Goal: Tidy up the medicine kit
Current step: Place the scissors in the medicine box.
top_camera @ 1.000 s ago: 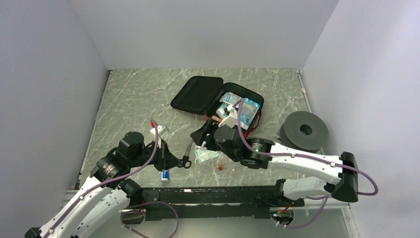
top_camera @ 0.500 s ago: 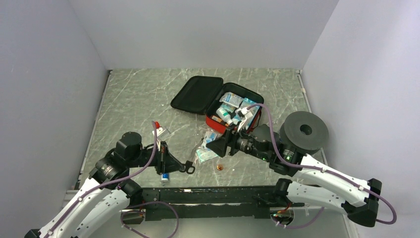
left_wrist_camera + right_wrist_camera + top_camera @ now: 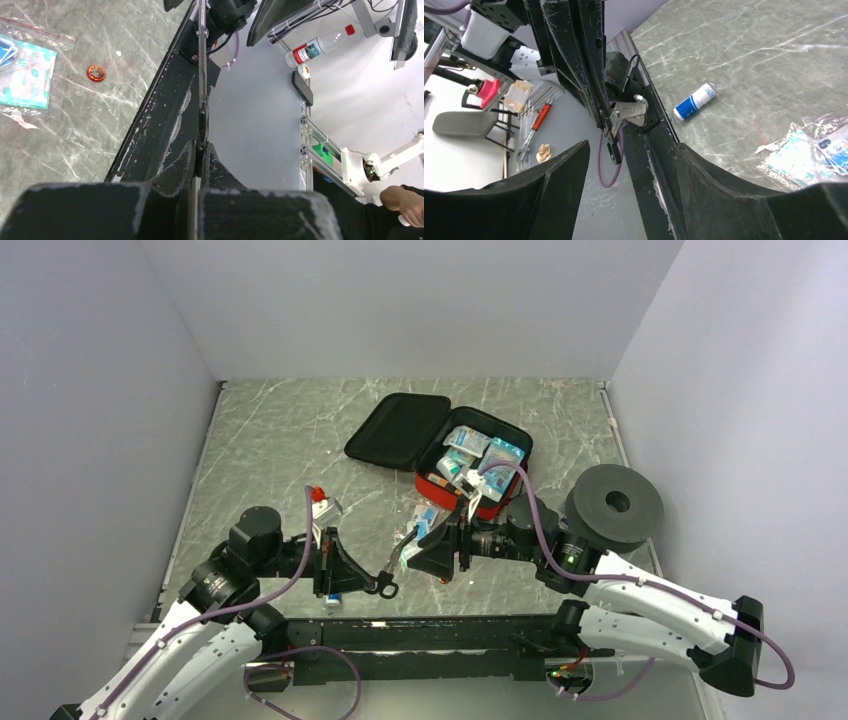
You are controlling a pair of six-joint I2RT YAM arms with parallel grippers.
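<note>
Looks like a scissors handoff to me. The left gripper (image 3: pixel 366 581) is clamped tight on a pair of scissors (image 3: pixel 392 562), out in front of the medicine kit (image 3: pixel 395 430). The kit lies open, already holding packets. The right gripper (image 3: pixel 425 555), jaws apart, faces the scissors from just in front of the kit. Next I'd guess it needs to line up and close on the free end before the left lets go.

No text, number or brand can be read. The blue and white tube (image 3: pixel 694 101) and the packets (image 3: pixel 468 440) in the medicine kit (image 3: pixel 398 430) carry print too small to make out.
</note>
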